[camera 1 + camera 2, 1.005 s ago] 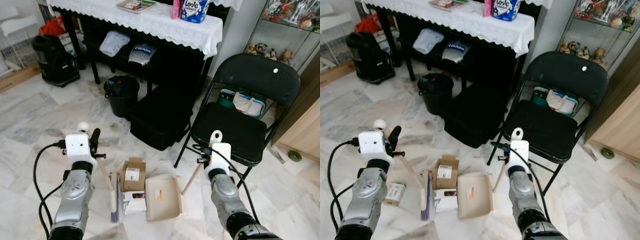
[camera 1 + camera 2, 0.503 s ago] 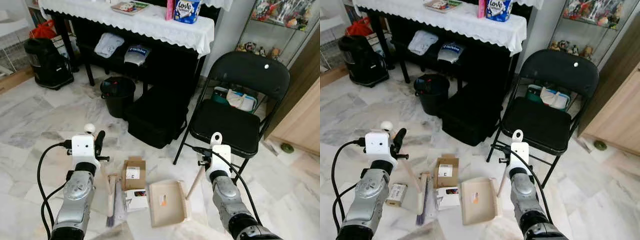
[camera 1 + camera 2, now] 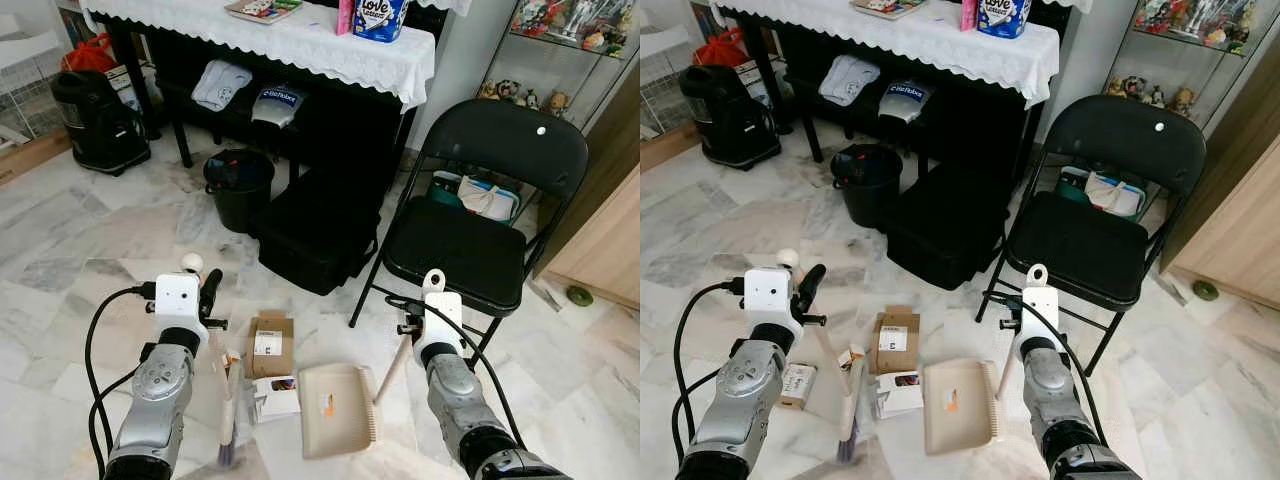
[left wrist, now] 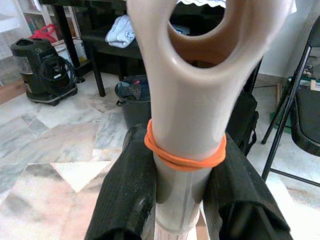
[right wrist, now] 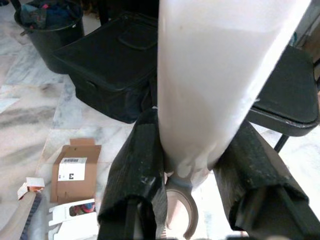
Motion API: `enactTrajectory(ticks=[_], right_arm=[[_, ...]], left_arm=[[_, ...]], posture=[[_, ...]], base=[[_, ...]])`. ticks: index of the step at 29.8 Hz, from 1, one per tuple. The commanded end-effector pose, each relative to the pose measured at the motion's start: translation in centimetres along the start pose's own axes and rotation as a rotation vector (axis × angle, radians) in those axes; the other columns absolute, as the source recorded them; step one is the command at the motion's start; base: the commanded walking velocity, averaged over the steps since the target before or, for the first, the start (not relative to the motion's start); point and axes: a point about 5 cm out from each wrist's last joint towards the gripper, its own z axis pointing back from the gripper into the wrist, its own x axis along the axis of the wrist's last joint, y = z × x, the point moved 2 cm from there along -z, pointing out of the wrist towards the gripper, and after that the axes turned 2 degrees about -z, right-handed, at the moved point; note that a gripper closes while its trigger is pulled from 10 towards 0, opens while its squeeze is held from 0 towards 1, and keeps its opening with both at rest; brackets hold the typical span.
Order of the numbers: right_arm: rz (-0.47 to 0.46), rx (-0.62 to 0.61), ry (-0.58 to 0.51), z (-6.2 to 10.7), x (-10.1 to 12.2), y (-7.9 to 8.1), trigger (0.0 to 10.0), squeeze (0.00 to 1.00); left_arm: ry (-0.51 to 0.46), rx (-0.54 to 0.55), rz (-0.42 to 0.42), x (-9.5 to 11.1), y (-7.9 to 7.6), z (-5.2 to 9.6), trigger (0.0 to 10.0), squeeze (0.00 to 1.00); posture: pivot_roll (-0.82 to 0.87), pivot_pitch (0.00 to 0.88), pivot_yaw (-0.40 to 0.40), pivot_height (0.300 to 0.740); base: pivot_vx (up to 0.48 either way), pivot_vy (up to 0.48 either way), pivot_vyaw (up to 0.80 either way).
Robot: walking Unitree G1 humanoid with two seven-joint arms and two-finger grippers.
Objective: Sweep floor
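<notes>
Gripping broom [image 3: 226, 400] in left tool [image 4: 182, 197] and dustpan [image 3: 338, 408] in right tool [image 5: 192, 185], handles blurred close-up.

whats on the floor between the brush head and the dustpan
In the left eye view, a brown cardboard box and a small white carton lie on the marble between the brush and the dustpan.

Beige dustpan [image 3: 957, 405] beside 2 small boxes [image 3: 890, 345] on marble floor [image 3: 700, 230].
</notes>
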Motion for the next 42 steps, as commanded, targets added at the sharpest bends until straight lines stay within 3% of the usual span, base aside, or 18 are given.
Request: enactTrajectory(ticks=[1, 19, 32, 34, 42], right_arm=[[0.021, -0.009, 0.004, -0.1, 0.2, -0.5, 10.0, 0.0], [0.05, -0.06, 0.052, 0.0, -0.6, -1.1, 10.0, 0.0], [0.047, -0.059, 0.047, -0.1, -0.4, -1.1, 10.0, 0.0], [0.045, -0.059, 0.043, -0.2, -0.3, -1.1, 10.0, 0.0], [-0.006, -0.047, -0.024, -0.3, 0.9, -0.8, 10.0, 0.0]], left_arm=[[0.022, -0.018, 0.033, -0.4, -0.4, 0.2, 10.0, 0.0], [0.0, -0.04, 0.161, 0.3, -0.5, 0.0, 10.0, 0.0], [-0.014, -0.153, 0.294, 1.6, -1.3, -0.3, 10.0, 0.0], [-0.015, -0.15, 0.29, 1.7, -1.2, -0.3, 10.0, 0.0], [-0.058, 0.002, 0.086, 2.5, 1.1, -0.8, 10.0, 0.0]], posture=[[0.07, 0.054, -0.048, 0.74], [0.08, 0.038, -0.047, 0.74], [0.08, 0.055, -0.05, 0.74], [0.08, 0.055, -0.049, 0.74], [0.08, 0.054, -0.048, 0.74]], base=[[0.0, 0.0, 0.0], [0.0, 0.0, 0.0], [0.0, 0.0, 0.0], [0.0, 0.0, 0.0], [0.0, 0.0, 0.0]])
